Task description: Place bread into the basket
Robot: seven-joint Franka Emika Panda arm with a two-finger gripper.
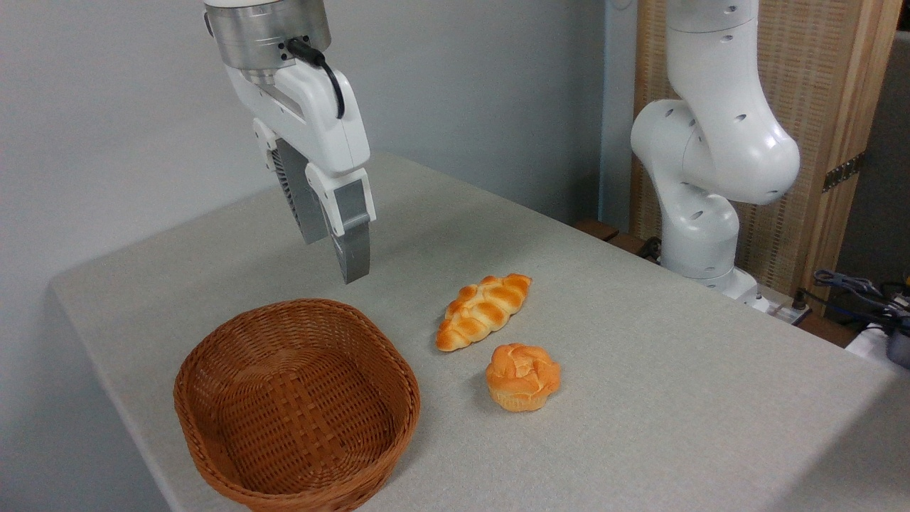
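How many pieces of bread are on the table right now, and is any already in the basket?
2. The long braided golden loaf lies right of the oval brown wicker basket; the small round knotted bun sits just in front of the loaf. Neither is in the basket, whose interior shows empty.

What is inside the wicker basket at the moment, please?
Nothing shows inside the basket: only its bare woven floor and inner walls. Its near wall hides a strip of the floor. The bread and the braided loaf both lie outside on the table.
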